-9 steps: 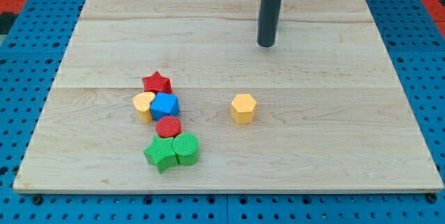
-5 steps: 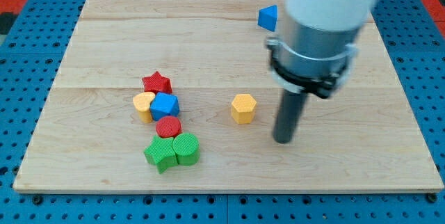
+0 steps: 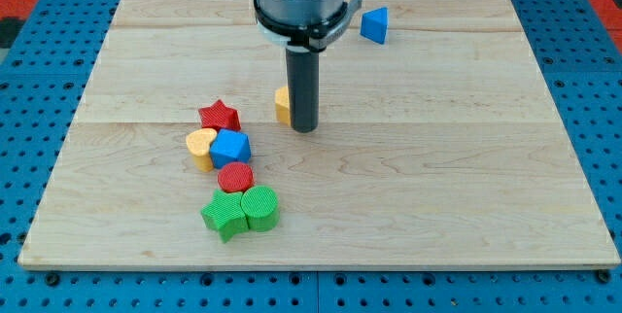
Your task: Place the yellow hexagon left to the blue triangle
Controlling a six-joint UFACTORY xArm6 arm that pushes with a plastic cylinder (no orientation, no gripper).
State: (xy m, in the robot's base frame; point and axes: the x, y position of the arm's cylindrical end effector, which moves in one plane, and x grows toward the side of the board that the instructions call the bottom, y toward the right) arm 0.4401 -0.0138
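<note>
One yellow hexagon (image 3: 282,105) mid-frame, mostly hidden | my tip (image 3: 304,128) touching its right side, bare rod holding nothing | blue triangle (image 3: 374,25) upper right, well apart

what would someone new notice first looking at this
The big grey arm coming down from the view's top, its dark rod ending at my tip, pressed against the yellow hexagon, which it mostly hides. Then the lone blue triangle near the top, and the tight cluster of coloured blocks at lower left.

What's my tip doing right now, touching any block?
My tip: no gripper, holding nothing; it sits against the view's right side of the yellow hexagon block, which the rod partly hides.
</note>
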